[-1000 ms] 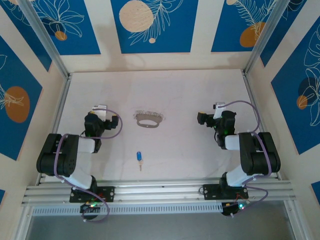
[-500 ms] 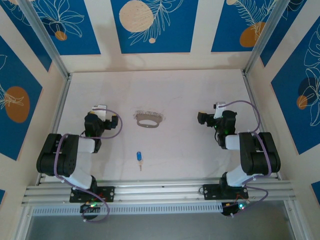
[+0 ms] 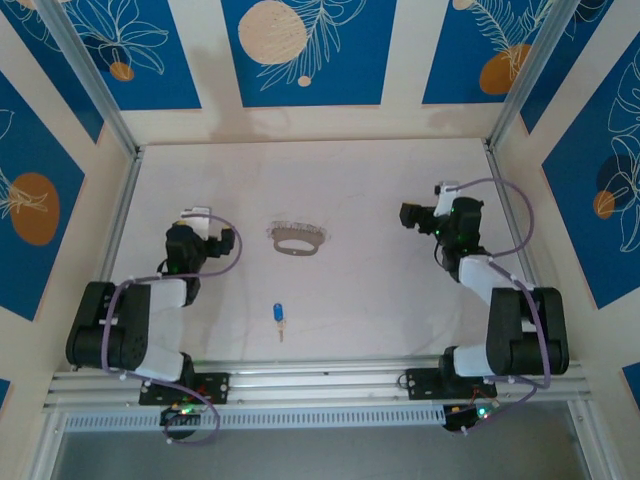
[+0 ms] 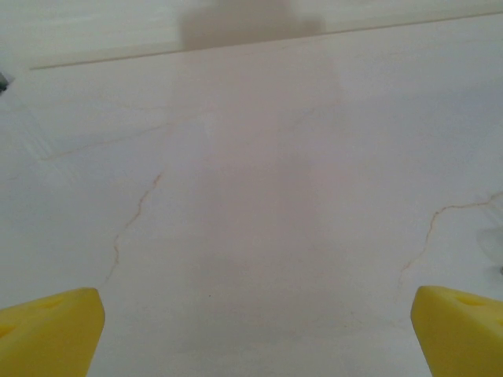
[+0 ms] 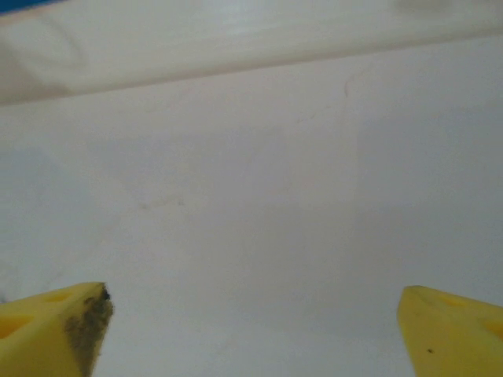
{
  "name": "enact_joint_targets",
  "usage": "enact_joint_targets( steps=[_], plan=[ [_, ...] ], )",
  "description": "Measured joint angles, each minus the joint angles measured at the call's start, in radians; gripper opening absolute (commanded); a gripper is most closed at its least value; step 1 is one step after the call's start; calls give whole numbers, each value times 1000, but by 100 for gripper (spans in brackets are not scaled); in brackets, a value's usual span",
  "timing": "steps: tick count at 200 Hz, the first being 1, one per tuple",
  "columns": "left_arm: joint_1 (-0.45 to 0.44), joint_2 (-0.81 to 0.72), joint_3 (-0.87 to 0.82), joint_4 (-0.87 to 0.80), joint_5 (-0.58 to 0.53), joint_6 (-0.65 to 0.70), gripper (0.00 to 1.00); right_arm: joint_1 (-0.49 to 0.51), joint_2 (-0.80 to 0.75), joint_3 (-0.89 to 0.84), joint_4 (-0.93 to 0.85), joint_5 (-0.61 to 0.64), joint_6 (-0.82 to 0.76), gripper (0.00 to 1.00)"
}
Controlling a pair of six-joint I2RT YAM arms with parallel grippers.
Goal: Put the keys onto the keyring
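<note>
In the view from above, the keyring (image 3: 297, 240) is seen lying flat on the pale table (image 3: 380, 300), a little beyond the middle. The key (image 3: 278, 316) lies apart from it at about 6 o'clock, nearer the arm bases; its blue head is plain, but its blade is too small to be made out well. The left gripper (image 3: 192, 225) is placed at roughly 9 o'clock from the keyring and the right gripper (image 3: 450, 200) at roughly 3 o'clock, both well apart from it. Their fingers are partly seen, sticking out past the wrists here.

In the left wrist view, two yellow fingertips (image 4: 47, 330) are cut off by the lower corners and are spread wide, with nothing held between them. Bare table is seen beyond, marked by thin brownish lines and a soft shadow.

In the right wrist view, the yellow fingertips (image 5: 55, 326) are likewise set wide apart and cropped by the frame, with nothing gripped. A dark smudge is seen on the left one. The pale wall (image 5: 236, 39) at 12 o'clock is blurred.
</note>
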Motion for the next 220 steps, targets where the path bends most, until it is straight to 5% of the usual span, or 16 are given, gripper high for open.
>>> enact_joint_targets(
  steps=[63,105,164,220],
  plan=[
    [-2,-191,208,-400,-41,-182,97,-162,-35,140,-324,-37,302,100],
    [-50,-213,261,-537,31,-346,99,8,25,222,-467,-66,306,80],
    [-291,-160,296,-624,59,-428,99,248,217,349,-530,-117,240,51],
    [-421,-98,296,-640,48,-470,100,337,382,407,-517,-230,192,44]
  ],
)
